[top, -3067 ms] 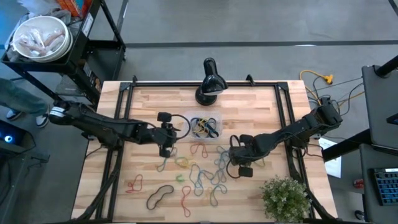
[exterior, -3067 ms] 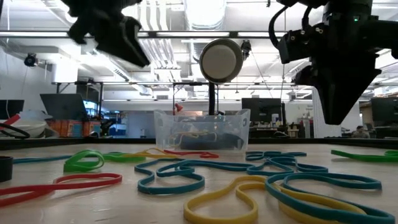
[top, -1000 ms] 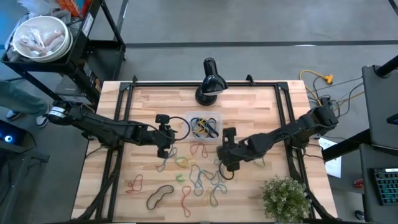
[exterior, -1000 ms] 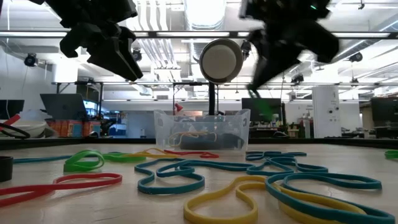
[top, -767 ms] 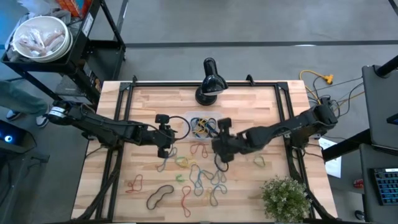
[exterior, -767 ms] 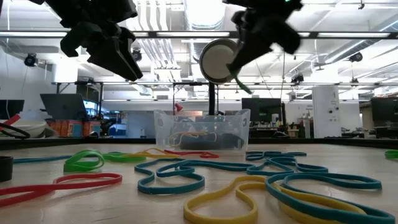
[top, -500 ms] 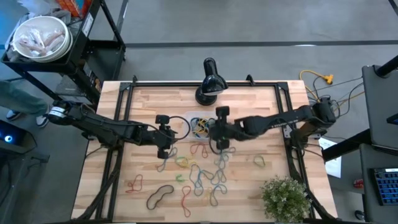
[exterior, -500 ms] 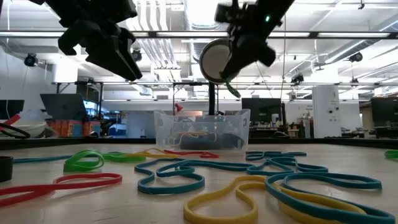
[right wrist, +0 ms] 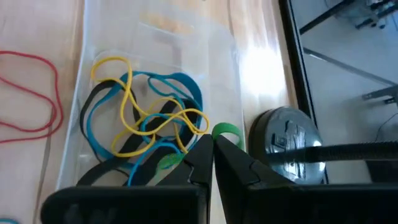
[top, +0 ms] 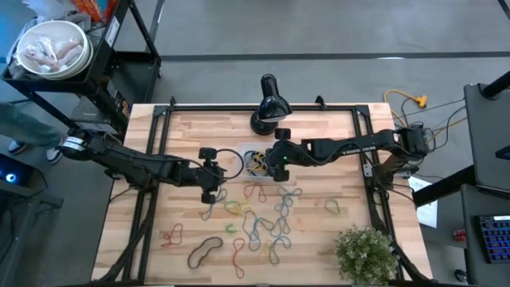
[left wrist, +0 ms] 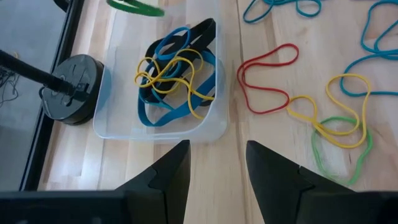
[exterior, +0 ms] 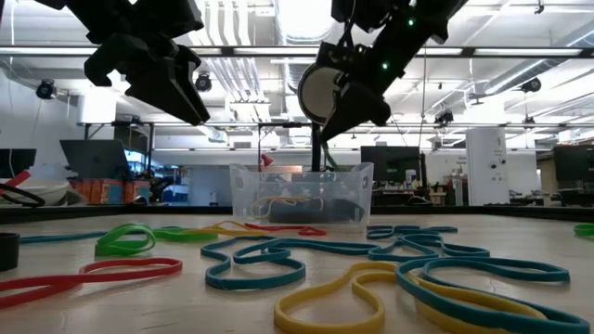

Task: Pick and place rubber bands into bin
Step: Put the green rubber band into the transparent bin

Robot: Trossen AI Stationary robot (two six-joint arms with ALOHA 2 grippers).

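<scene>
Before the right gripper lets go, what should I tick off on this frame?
1. Right gripper shut on green rubber band: ok.
2. Right gripper above the bin: ok, at its lamp-side edge.
3. Band hangs fully inside the bin's rim: cannot tell.
4. Left gripper out of the drop path, open, beside the bin: ok.
5. Bin upright with bands already in it: ok.
6. Lamp base clear of the bin: ok.

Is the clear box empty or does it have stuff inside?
Not empty: the bin already holds blue, yellow and black rubber bands.
</scene>
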